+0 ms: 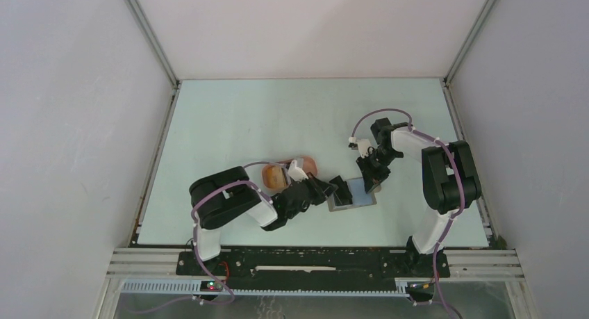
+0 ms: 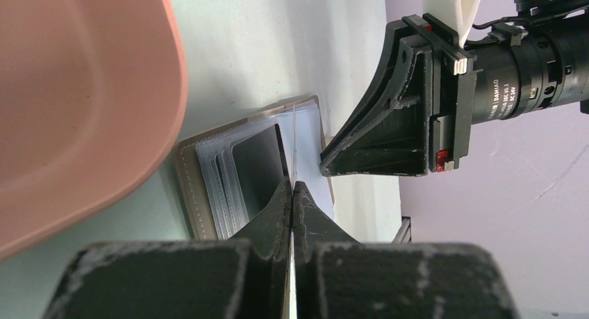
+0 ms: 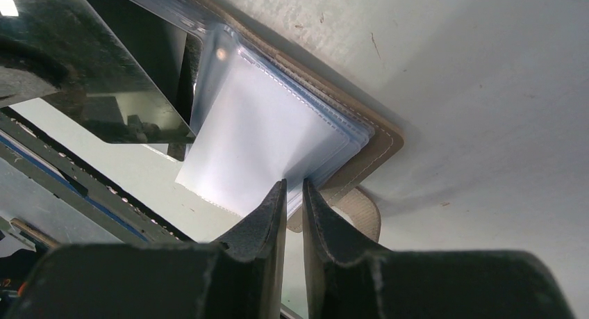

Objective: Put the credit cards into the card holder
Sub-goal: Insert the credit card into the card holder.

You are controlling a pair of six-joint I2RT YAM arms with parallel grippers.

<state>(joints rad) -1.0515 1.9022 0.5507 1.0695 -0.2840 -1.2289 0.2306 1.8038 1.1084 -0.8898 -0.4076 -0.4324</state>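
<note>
The card holder [image 1: 361, 198] lies open on the table, its clear sleeves [image 3: 264, 131] fanned up from the tan-grey cover [image 3: 378, 149], with a small tab [image 3: 366, 211]. One dark card [image 2: 258, 165] sits in a sleeve. My left gripper [image 2: 294, 187] is shut on a thin dark glossy credit card [image 3: 104, 76], seen edge-on [image 2: 294, 135] in the left wrist view and held on edge over the holder's left half. My right gripper [image 3: 293, 187] stands at the holder's right edge, jaws narrowly apart with the edge of the sleeves between them. It also shows in the left wrist view [image 2: 389, 135].
A peach-orange oval tray [image 1: 278, 173] sits just left of the holder, close beside my left wrist [image 2: 83, 90]. The table's near edge and black rail [image 3: 62, 166] run right in front of the holder. Side walls enclose the table.
</note>
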